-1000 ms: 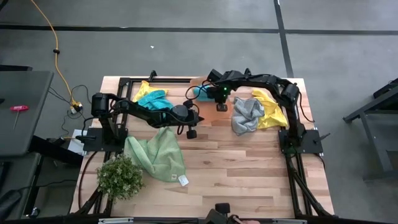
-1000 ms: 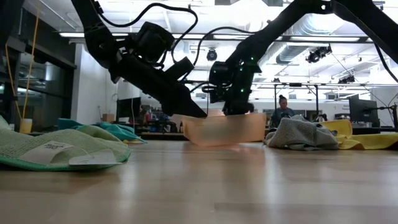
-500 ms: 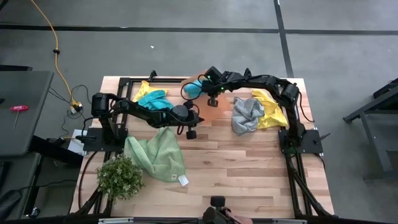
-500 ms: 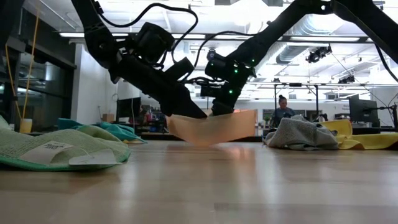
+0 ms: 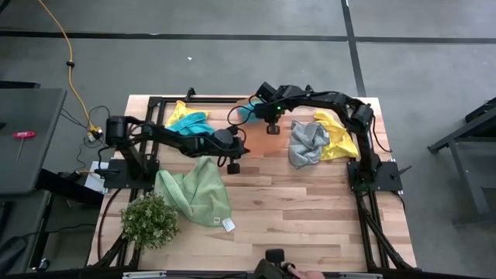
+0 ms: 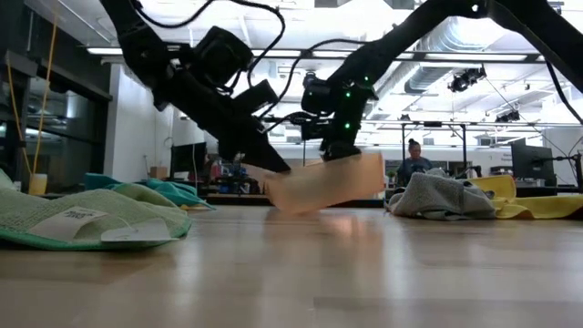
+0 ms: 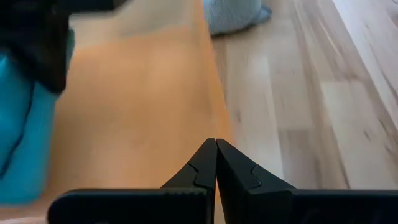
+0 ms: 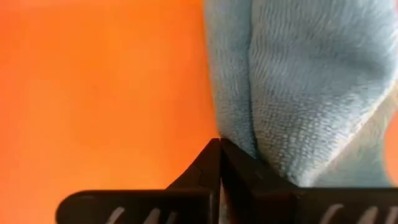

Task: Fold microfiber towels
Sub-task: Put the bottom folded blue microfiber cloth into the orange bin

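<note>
Overhead, wooden table (image 5: 310, 209), orange bin (image 6: 330, 182) tilted, left jaws closed on its rim, right jaws closed at the blue towel inside.

The near half of the table (image 5: 310, 209) is seen as bare wood, open from the centre to the front edge and to the right frame. The front-left corner is occupied by the plant (image 5: 149, 220) and the green towel (image 5: 198, 192). The back centre is crowded: the orange bin (image 6: 326, 182) is seen tilted, one end off the wood, with the left gripper (image 5: 233, 147) and right gripper (image 5: 267, 116) at it. The back right is blocked by the grey towel (image 5: 306, 143) and yellow towel (image 5: 335, 138). A narrow strip between bin and grey towel appears passable, though this is uncertain from above.
</note>
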